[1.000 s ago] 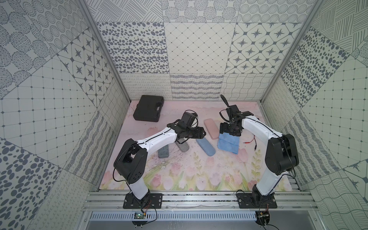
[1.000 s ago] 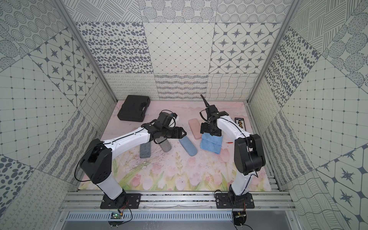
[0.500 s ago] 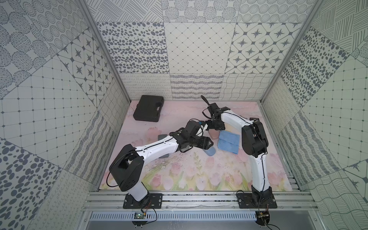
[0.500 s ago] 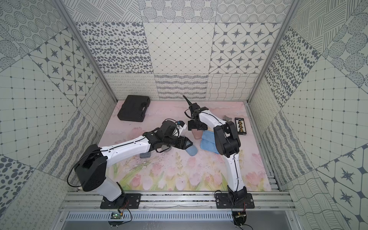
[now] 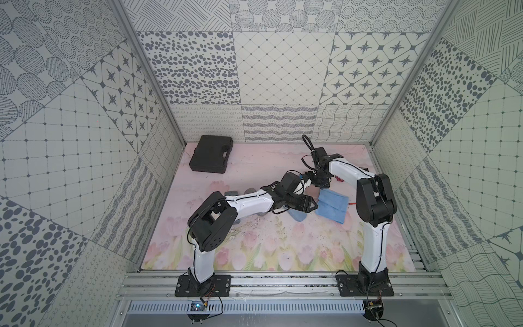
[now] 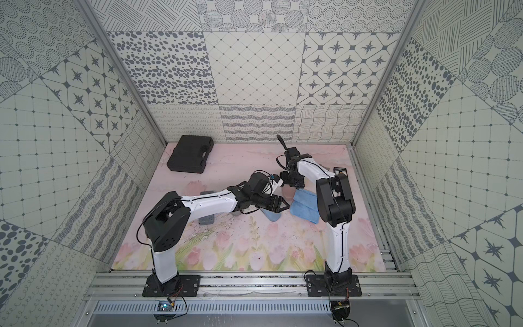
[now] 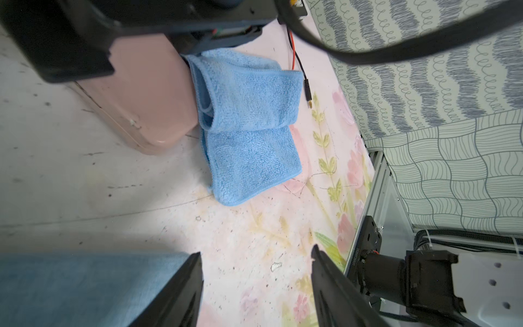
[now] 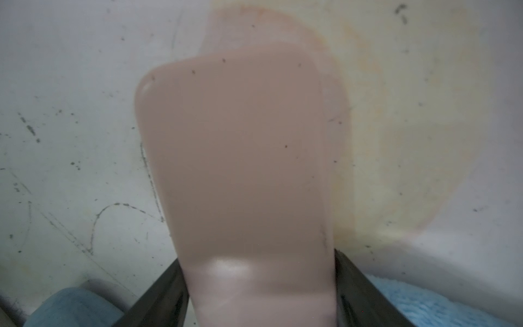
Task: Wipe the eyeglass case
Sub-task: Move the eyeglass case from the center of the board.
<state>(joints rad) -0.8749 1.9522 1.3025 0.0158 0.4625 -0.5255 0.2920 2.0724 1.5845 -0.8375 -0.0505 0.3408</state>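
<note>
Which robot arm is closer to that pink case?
Right. The right gripper has the pink case between its fingers; the left gripper sits apart, beside the blue case.

Shell of pink eyeglass case (image 8: 240, 170) smooth, faintly glossy; blue cloth (image 7: 249, 119) fluffy looped pile; surface (image 7: 85, 184) matt, scuffed print.

Four eyeglass cases (image 5: 298, 217), one blue cloth (image 5: 332, 206), one black carry case (image 5: 211, 154)

Floral mat (image 5: 254, 254) carries a black toolcase (image 5: 211, 154), blue cloth (image 5: 332, 206), pink case (image 7: 147, 107), blue case (image 5: 299, 216), perhaps two grey cases (image 6: 206, 219).
</note>
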